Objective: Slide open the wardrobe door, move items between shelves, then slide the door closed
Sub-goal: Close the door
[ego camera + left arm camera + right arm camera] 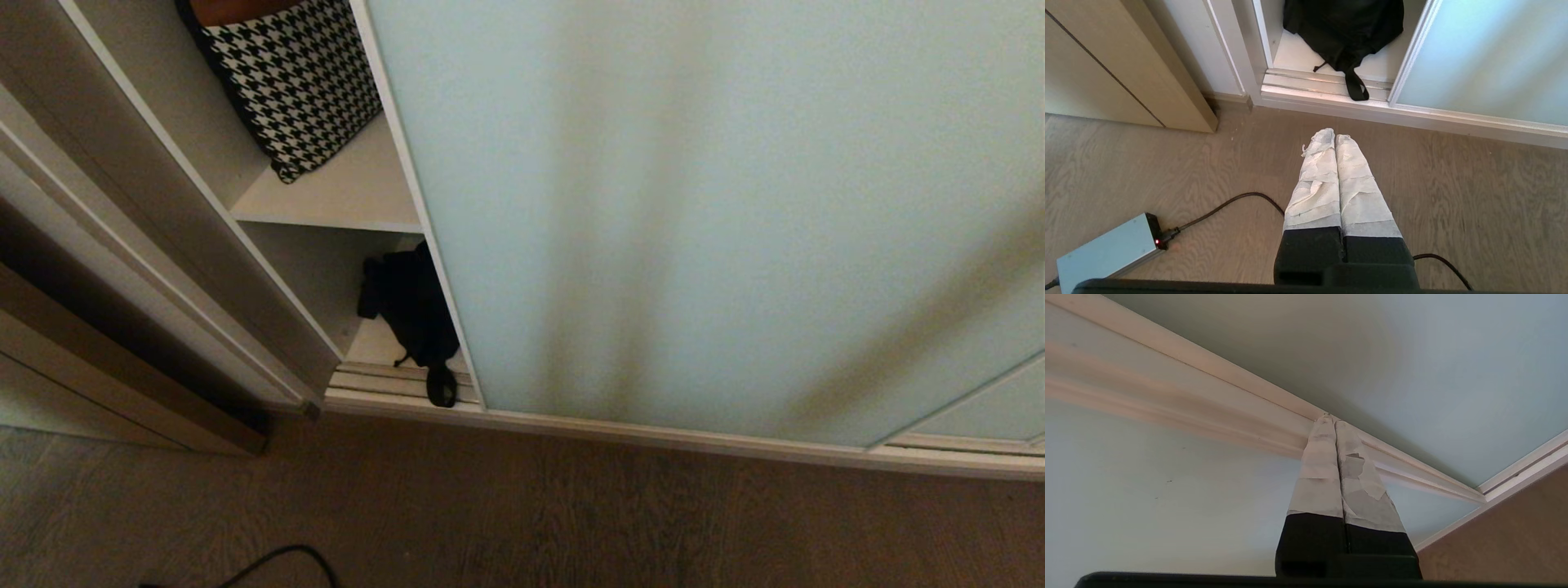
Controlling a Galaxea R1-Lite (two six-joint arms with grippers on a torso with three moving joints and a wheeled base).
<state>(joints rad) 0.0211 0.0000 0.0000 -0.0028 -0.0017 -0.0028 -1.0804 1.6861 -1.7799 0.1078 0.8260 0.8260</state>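
Black floppy fabric bag's strap [442, 385] lies across the floor track, could jam the frosted blue-green glass door [694, 212]; right gripper [1334, 418] pressed together against its frame.

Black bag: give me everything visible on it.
The black bag is soft, matte fabric, slumped and crumpled on the bottom shelf under the upper board. Its right part is hidden behind the sliding door. A wide strap loop droops forward over the floor track. No gripper touches it.

Closed left hand [1335, 138] above floor [1453, 196]
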